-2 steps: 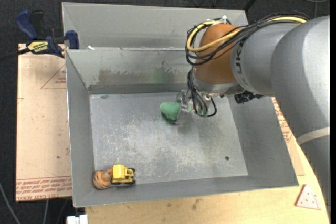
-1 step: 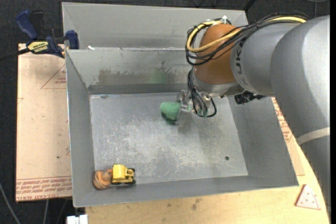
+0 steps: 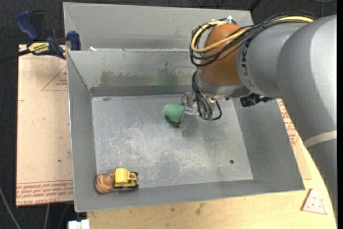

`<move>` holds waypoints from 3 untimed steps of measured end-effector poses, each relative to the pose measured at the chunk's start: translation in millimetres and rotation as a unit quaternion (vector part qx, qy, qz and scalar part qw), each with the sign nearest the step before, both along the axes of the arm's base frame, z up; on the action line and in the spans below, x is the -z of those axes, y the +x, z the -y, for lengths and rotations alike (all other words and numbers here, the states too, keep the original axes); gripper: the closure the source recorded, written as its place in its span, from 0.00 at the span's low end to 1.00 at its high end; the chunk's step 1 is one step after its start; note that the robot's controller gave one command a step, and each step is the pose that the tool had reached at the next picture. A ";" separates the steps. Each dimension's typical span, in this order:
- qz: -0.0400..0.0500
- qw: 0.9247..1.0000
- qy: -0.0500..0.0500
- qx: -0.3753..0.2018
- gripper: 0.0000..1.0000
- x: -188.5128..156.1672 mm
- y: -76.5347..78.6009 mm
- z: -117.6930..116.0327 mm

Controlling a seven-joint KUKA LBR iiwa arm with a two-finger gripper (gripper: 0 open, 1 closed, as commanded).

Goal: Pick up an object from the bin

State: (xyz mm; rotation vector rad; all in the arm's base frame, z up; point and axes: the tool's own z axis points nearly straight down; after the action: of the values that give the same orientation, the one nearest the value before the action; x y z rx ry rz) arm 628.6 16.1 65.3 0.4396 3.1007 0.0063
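A green rounded lump is seen on the floor of the bin, touching the gripper on the side away from the arm; whether the gripper is spread or closed on it cannot be told. If only the lump's edge is caught, it could be squeezed out sideways or dropped on lifting, while the yellow toy vehicle and brown lump, well apart from the gripper, are unlikely to be disturbed

yellow toy truck, orange lump
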 end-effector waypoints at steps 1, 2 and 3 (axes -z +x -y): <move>-0.004 1.000 -0.001 -0.002 1.00 -14.0 -1.4 0.2; -0.002 1.000 -0.001 -0.002 1.00 -25.4 0.4 0.2; -0.003 1.000 -0.001 -0.002 1.00 -35.3 -0.3 0.1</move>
State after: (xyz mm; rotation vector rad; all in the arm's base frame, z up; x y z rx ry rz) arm 628.3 16.0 100.7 0.4343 3.1081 0.0027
